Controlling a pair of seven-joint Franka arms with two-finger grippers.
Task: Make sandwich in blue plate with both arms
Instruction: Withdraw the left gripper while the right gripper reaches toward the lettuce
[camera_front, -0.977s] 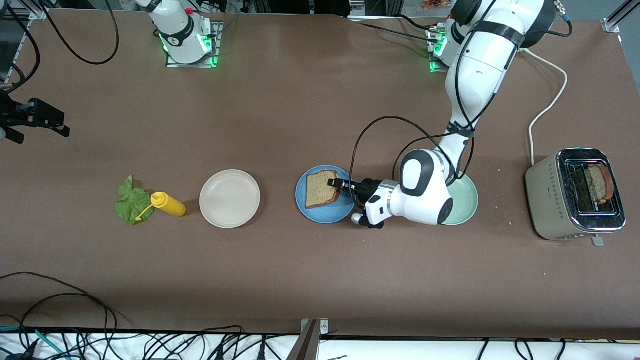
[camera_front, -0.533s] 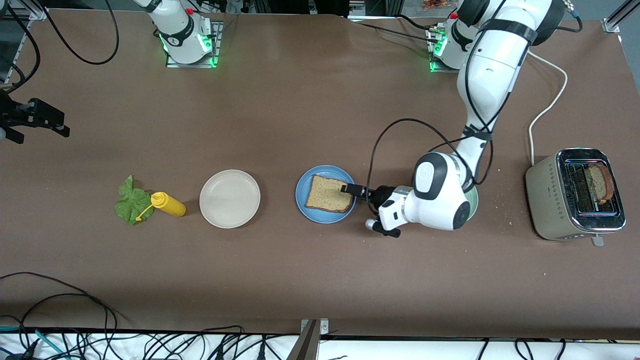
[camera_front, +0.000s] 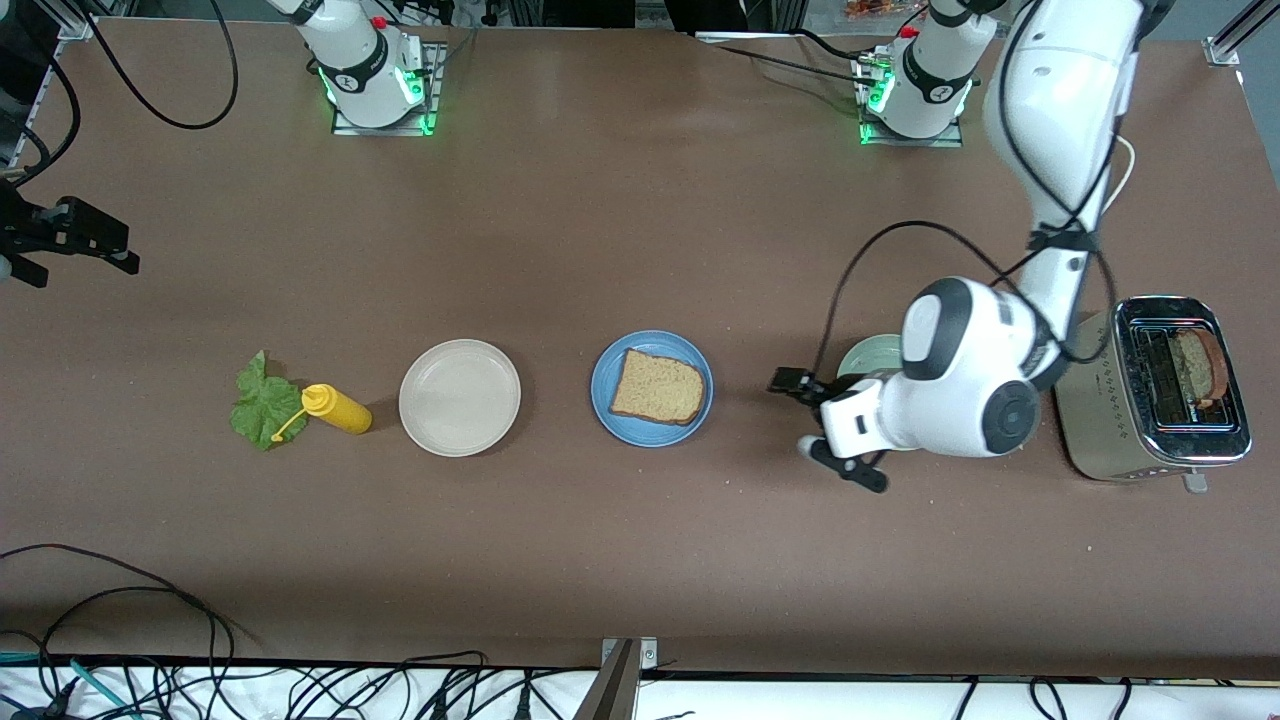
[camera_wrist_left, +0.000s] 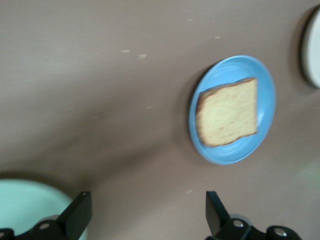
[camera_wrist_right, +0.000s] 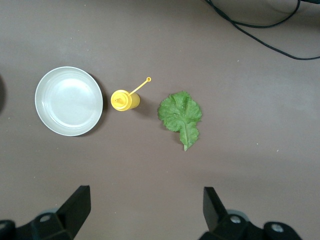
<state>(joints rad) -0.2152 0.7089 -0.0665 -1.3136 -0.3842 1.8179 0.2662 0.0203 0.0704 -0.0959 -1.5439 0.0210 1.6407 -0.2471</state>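
Brown bread slice (camera_front: 658, 388) flat on blue plate (camera_front: 604, 405); lettuce leaf (camera_front: 262, 404) apart.

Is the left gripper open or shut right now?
Open: the left gripper has its fingers spread wide with nothing between them, over bare table beside the blue plate.

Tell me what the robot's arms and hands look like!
Both arms are glossy white with dark grey bands at the joints, and green lights glow at their bases. Black cables loop along the left arm. Each ends in a black gripper with two flat fingers: the left gripper and the right gripper.
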